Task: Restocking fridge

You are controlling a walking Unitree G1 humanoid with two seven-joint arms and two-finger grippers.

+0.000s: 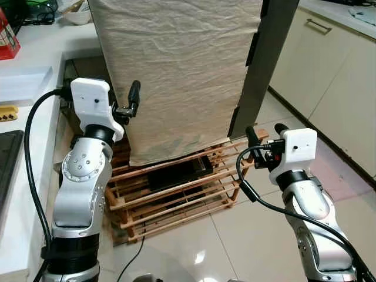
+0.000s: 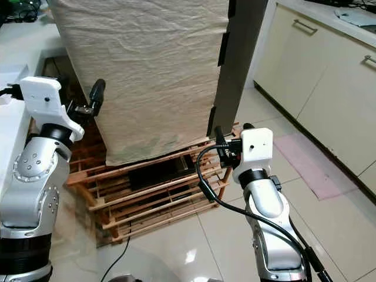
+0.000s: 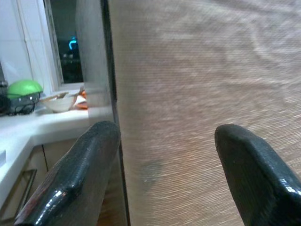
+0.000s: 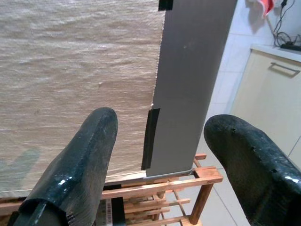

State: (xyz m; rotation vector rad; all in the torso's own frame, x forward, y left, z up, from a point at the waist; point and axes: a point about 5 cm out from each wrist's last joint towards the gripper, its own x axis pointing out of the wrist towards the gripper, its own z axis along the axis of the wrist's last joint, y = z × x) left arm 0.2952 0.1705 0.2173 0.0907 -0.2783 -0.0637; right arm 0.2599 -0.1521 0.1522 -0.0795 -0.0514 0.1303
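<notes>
The fridge stands ahead, draped in a beige cloth [image 1: 176, 70], with its dark grey side [image 1: 264, 59] bare on the right. It rests on a low wooden slatted rack [image 1: 176, 200]. My left gripper [image 1: 134, 89] is raised at the cloth's left edge, open and holding nothing; in the left wrist view the left gripper [image 3: 164, 136] points at the cloth close up. My right gripper [image 1: 265, 129] is open and holding nothing, low by the fridge's front right corner. In the right wrist view the right gripper [image 4: 160, 122] faces the grey side above the rack.
A white counter [image 1: 35, 53] runs along my left, with a red box [image 1: 7, 38] at its far end. Cream cabinets [image 1: 329, 76] line the right wall, and a pink mat [image 2: 311, 164] lies before them. A black cable [image 1: 132, 258] trails over the glossy tiled floor.
</notes>
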